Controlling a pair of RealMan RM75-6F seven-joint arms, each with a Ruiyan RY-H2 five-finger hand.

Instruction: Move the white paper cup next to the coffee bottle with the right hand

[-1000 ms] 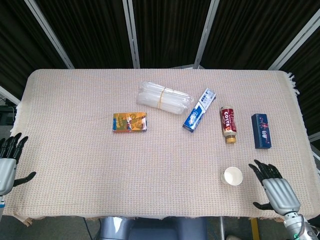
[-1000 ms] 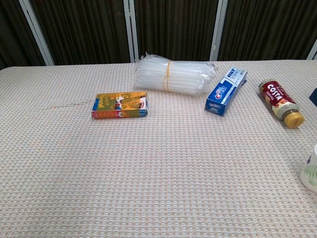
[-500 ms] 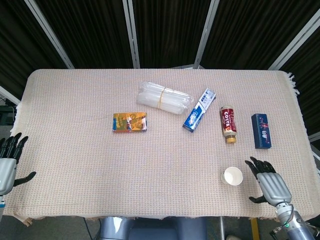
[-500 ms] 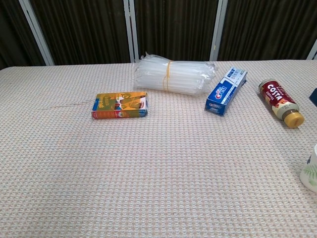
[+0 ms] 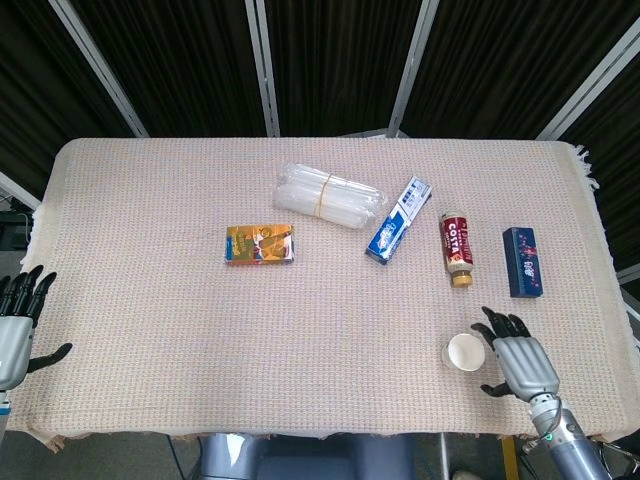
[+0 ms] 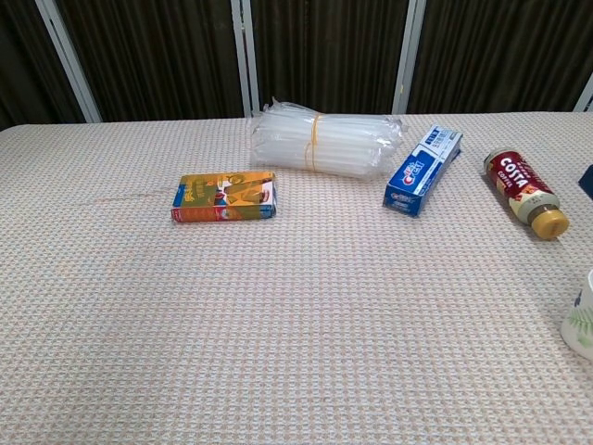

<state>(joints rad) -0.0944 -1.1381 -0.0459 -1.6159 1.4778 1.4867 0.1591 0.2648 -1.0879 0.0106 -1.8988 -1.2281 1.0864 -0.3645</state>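
Here the right hand [image 5: 520, 362] sits just beside the white paper cup [image 5: 464, 352], fingers spread, holding nothing.

Table [image 5: 150, 300], beige woven cloth: paper cup [image 5: 465, 352], coffee bottle [image 5: 456, 249], toothpaste box [image 5: 398, 219], orange box [image 5: 260, 244], blue box [image 5: 525, 262], plastic bundle [image 5: 326, 195].

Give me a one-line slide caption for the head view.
Right hand, fingers apart, beside the upright white paper cup, with the coffee bottle lying farther back on the table.

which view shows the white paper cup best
The head view: the whole white paper cup shows upright, its open top visible, beside the right hand. The chest view catches only part of it, cut by the right edge.
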